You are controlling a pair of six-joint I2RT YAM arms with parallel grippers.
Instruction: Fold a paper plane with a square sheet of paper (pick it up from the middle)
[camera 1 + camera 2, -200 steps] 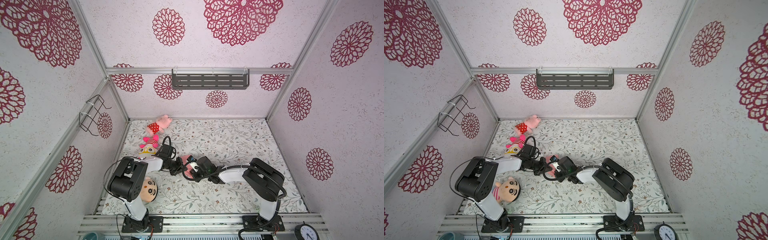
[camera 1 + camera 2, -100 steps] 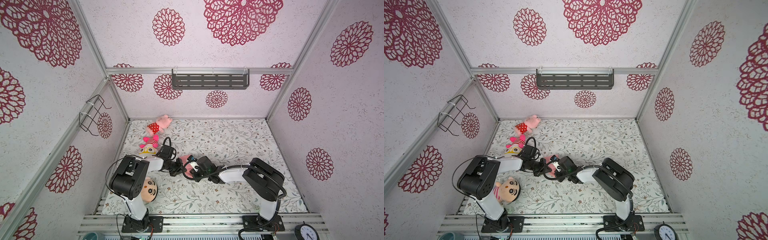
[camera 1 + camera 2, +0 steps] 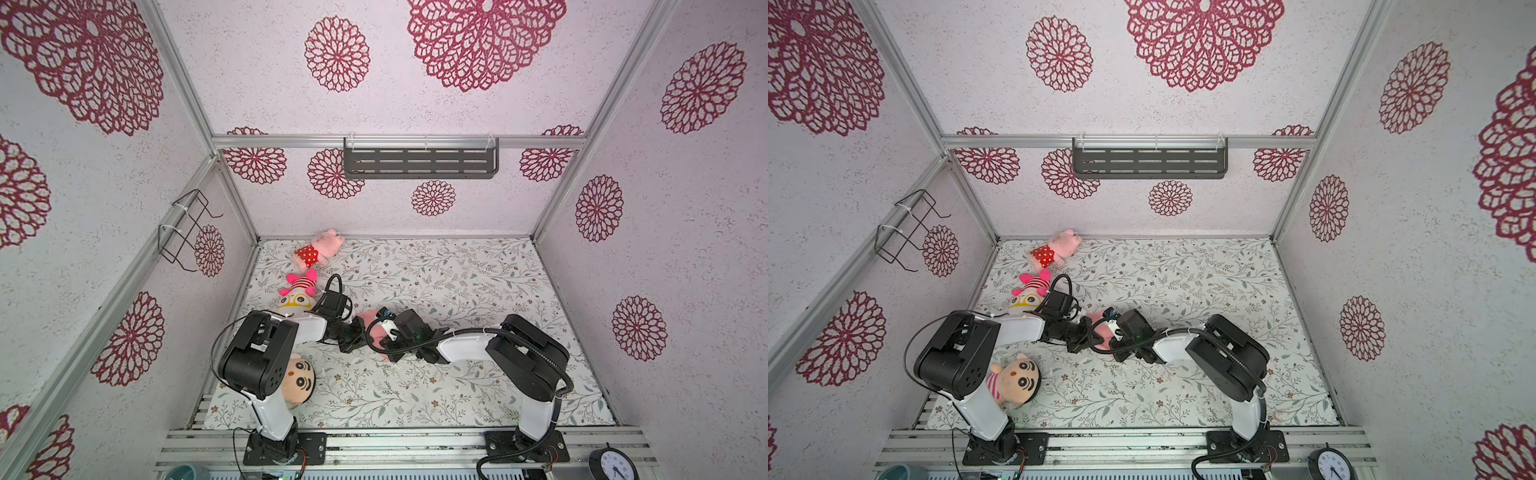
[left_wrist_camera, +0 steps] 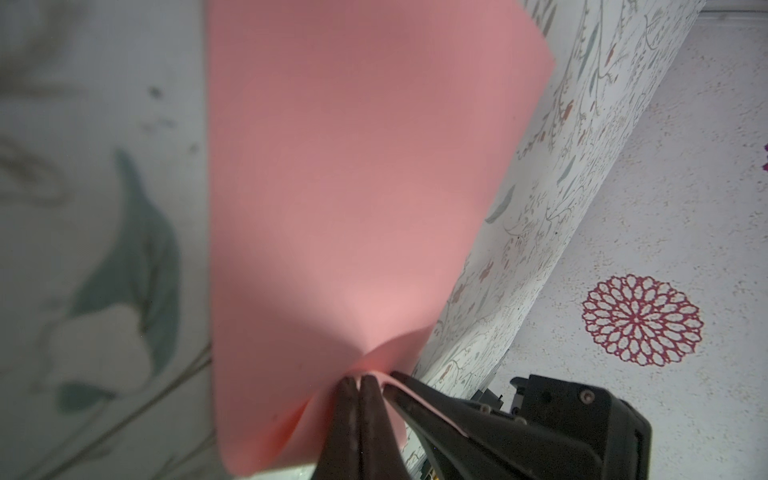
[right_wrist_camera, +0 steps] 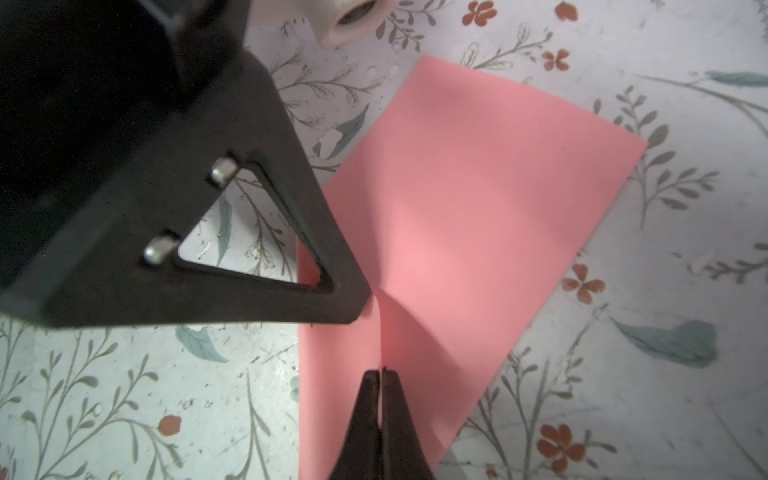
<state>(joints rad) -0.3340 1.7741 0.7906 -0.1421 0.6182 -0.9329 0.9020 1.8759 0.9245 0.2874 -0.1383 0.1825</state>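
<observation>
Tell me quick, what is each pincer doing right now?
Left pincer: closed, pinching the pink square sheet of paper.
Right pincer: closed, pinching the same sheet at a raised ridge.

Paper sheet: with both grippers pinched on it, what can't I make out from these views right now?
- Paper: in both top views the wrists hide nearly all of it.
- Paper's near end: cut off by the frame edge in the right wrist view.
- Left gripper and right gripper: shut on the paper, but how deep the fold sits between the fingers is hidden.
- Mat: blurred in the left wrist view.
</observation>
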